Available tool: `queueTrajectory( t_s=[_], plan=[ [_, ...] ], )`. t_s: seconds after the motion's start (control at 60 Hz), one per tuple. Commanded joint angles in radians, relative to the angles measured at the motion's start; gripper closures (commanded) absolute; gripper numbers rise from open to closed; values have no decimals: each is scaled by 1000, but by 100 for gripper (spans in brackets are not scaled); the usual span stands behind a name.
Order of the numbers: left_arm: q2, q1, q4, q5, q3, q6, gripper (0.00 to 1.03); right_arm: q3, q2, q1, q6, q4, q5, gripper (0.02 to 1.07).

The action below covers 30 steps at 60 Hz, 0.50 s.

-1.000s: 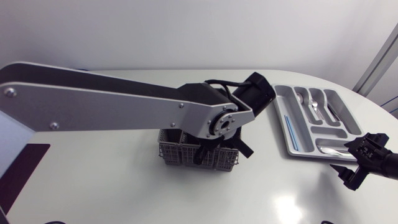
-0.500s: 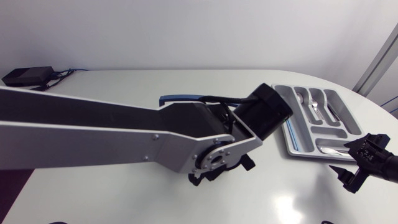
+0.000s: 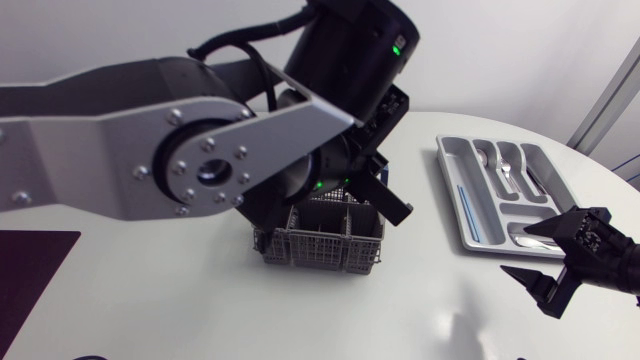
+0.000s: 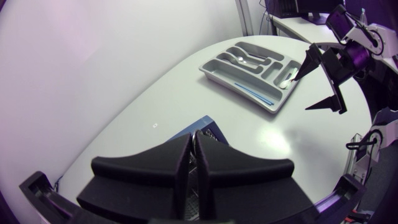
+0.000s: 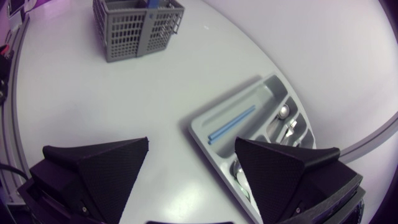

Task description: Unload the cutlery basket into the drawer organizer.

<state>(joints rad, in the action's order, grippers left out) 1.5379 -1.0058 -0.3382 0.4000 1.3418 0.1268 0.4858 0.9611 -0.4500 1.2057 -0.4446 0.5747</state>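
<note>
Just below the left gripper (image 4: pixel 194 146), fingers (image 4: pixel 143 177) pressed together, stands the cutlery basket (image 3: pixel 320 242); ahead of the spread right gripper (image 3: pixel 516 251), the drawer organizer (image 3: pixel 447 172).

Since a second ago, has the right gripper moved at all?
Yes, slightly. In the head view the right gripper has shifted toward the cutlery basket, its fingertips now further along the drawer organizer's near edge.

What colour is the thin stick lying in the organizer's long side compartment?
The stick is blue; it shows best in the right wrist view.
</note>
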Motion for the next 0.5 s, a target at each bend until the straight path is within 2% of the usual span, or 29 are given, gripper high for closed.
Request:
queueTrajectory(
  t_s=[0.0, 0.1, 0.333, 0.483],
  plan=[
    [-27, 26, -25, -59, 26, -55, 100, 34, -59, 102, -132, -40, 7, 7],
    [-25, 64, -51, -153, 39, -95, 100, 56, -102, 274, -288, -55, -10, 7],
    [-5, 93, -67, -230, 39, -130, 100, 158, -74, 603, -591, -11, -110, 12],
    [16, 98, -68, -251, 43, -151, 100, 214, -15, 721, -692, 23, -136, 15]
  ],
)
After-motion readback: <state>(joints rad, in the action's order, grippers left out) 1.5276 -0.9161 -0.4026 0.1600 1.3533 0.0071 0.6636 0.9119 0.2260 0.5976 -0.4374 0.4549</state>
